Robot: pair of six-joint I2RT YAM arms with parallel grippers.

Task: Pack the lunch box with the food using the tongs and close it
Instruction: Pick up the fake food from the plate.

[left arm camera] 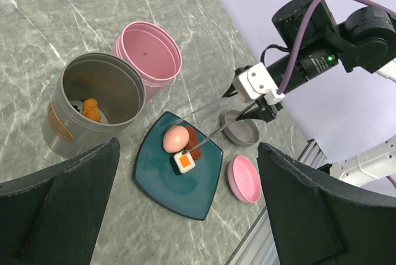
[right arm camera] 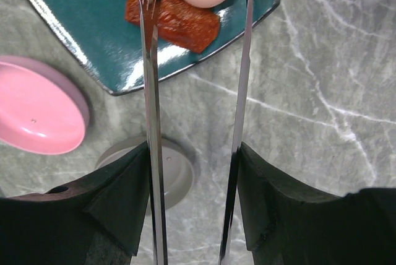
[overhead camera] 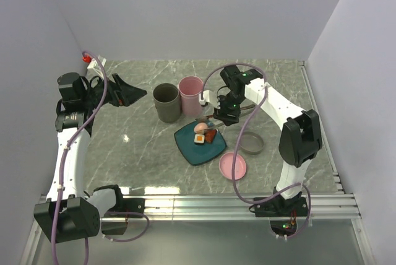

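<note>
Two thin, flat silver arms make up the tongs (right arm camera: 151,91), bright and mirror-like. The arm on the left of the right wrist view ends in a slotted, fork-like tip. In that view their long axis runs from 6 o'clock to 12 o'clock with the tips at 12. In the top view they slant from the right gripper (overhead camera: 221,115) down toward about 8 o'clock. That gripper stands at 1 o'clock of the teal plate (overhead camera: 189,148), and its fingers are clamped from outside on the two arms, which stand apart rather than squeezed together.

The forked tip reaches past the red-brown sausage (right arm camera: 176,22) to the white-and-orange block; whether it touches cannot be told. The other arm passes just right of the pale pink egg ball (left arm camera: 176,138). The sausage lies against the egg's 3 o'clock side in the left wrist view, and the white-and-orange block (left arm camera: 184,162) sits at the egg's 5 o'clock. All three are on the plate.

The orange nugget (left arm camera: 91,109) rests inside the grey tin (left arm camera: 127,85), with a dark bit just beside it, too shadowed to make out. A tan label (left arm camera: 54,119) bands the tin's side; no writing on it can be read. The pink tin (left arm camera: 170,60) touches the grey one. In the top view the pink lid (overhead camera: 233,166) lies at 4 o'clock of the plate and the grey lid (overhead camera: 250,143) at 3 o'clock.

The left gripper (overhead camera: 137,96) hangs well apart at 9 o'clock, fingers spread wide, holding nothing.
</note>
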